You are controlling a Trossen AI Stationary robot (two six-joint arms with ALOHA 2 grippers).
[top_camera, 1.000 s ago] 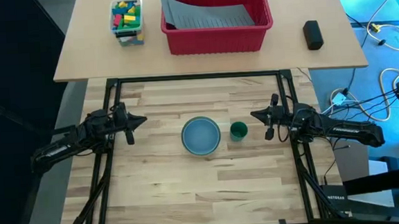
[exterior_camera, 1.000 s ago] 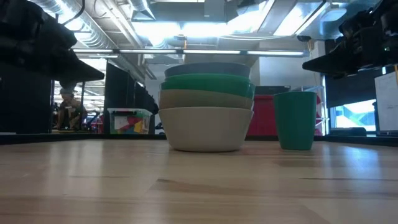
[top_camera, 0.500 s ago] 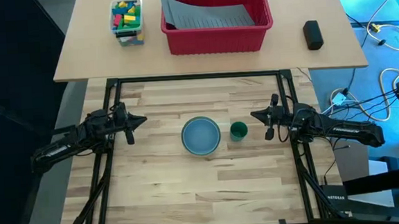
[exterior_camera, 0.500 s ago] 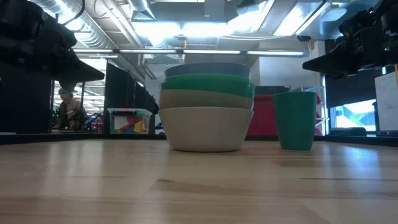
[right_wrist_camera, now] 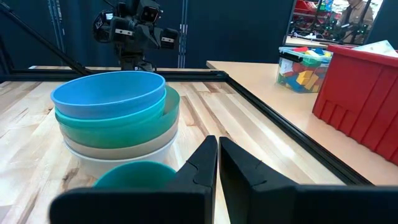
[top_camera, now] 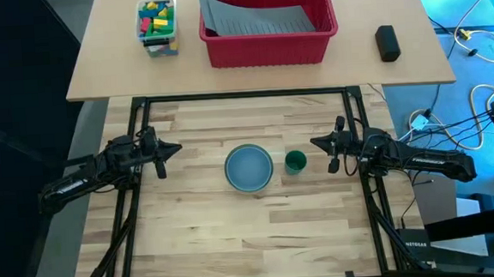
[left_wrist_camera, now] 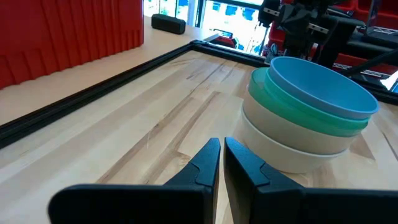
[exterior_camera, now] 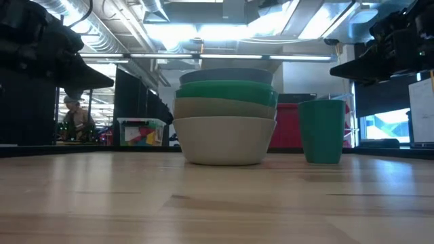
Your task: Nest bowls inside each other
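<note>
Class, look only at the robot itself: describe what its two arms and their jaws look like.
Both arms are black and slender, built of jointed segments. The left gripper and right gripper each taper to a narrow point. Close up, the jaws are two matte black, wedge-shaped fingers. No markings are readable on them.

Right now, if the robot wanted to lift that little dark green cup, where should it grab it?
Probably by the rim, coming from above: the green cup stands upright, mouth open, clear of the stacked bowls. The right gripper, shut now, is nearest.
</note>
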